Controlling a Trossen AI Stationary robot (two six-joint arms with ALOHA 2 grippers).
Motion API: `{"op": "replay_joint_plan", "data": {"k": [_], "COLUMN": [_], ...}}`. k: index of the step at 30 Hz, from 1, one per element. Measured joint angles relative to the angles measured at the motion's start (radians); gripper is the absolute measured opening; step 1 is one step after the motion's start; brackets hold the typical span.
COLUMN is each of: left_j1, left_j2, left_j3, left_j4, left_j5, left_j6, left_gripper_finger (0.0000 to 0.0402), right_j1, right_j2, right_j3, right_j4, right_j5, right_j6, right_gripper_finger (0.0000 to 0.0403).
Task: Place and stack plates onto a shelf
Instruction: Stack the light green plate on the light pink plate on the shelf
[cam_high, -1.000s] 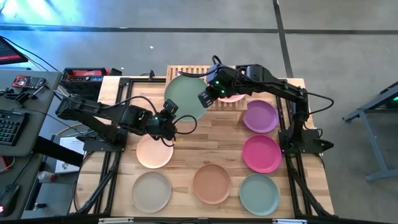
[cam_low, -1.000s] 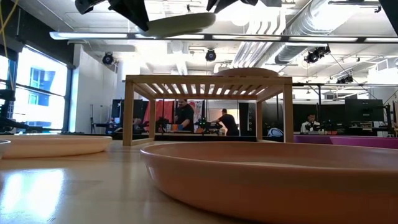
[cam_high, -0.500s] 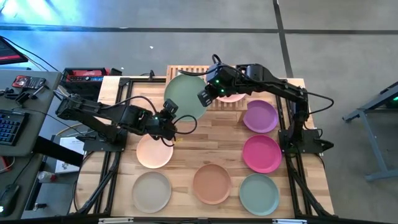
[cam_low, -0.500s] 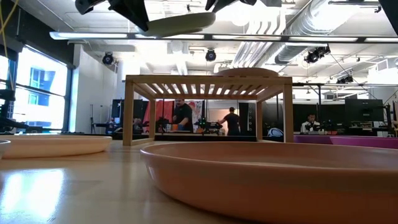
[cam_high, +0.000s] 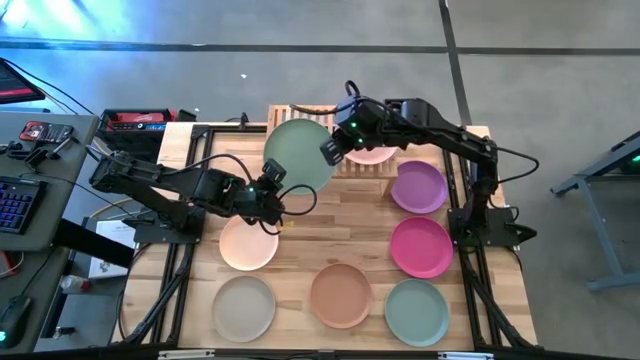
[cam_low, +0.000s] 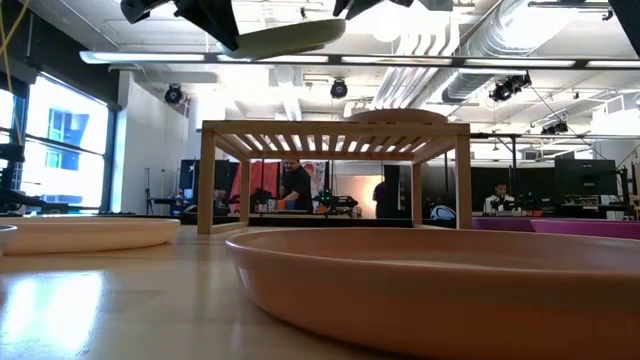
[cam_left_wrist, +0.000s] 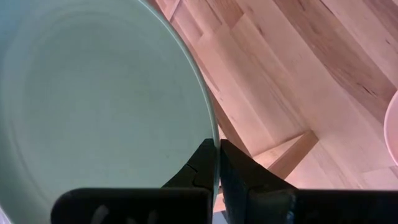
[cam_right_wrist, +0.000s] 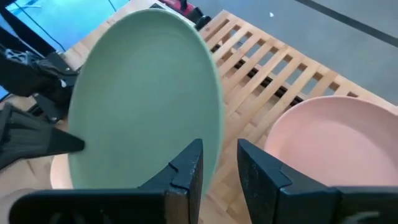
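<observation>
My left claw pinching the rim of the green plate, wooden table beyond, pink plate edge.

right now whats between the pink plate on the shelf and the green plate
Bare shelf slats, seen in the right wrist view, separate the pink plate from the green plate.

Bright even overhead light, ceiling strip lamps glaring in the low view, window glowing blue, pale sheen on the tabletop, nearest terracotta plate soft, out of focus, shadows faint
</observation>
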Motion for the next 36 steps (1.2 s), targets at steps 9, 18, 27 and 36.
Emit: {"op": "replay_joint_plan", "data": {"k": [9, 18, 27, 36], "left_j1": [0.0, 0.0, 0.0, 0.0], "left_j2": [0.0, 0.0, 0.0, 0.0], "left_j3": [0.0, 0.0, 0.0, 0.0], "left_j4": [0.019, 0.055, 0.056, 0.051], "left_j5": [-0.002, -0.004, -0.004, 0.001], "left_j6": [0.04, 0.068, 0.068, 0.052], "left_gripper_finger": [0.0001, 0.0001, 0.0005, 0.0024], "right_j1": [-0.007, -0.007, -0.007, -0.007], "right_j2": [0.006, 0.012, 0.012, 0.012], "right_j3": [-0.019, -0.019, -0.019, -0.019], "right_j4": [-0.042, -0.048, -0.047, -0.052], "right_j5": [0.0, -0.016, -0.044, -0.045], "right_j6": [0.026, 0.027, 0.052, 0.074], "right_gripper_finger": [0.0085, 0.0073, 0.0011, 0.0001]}}
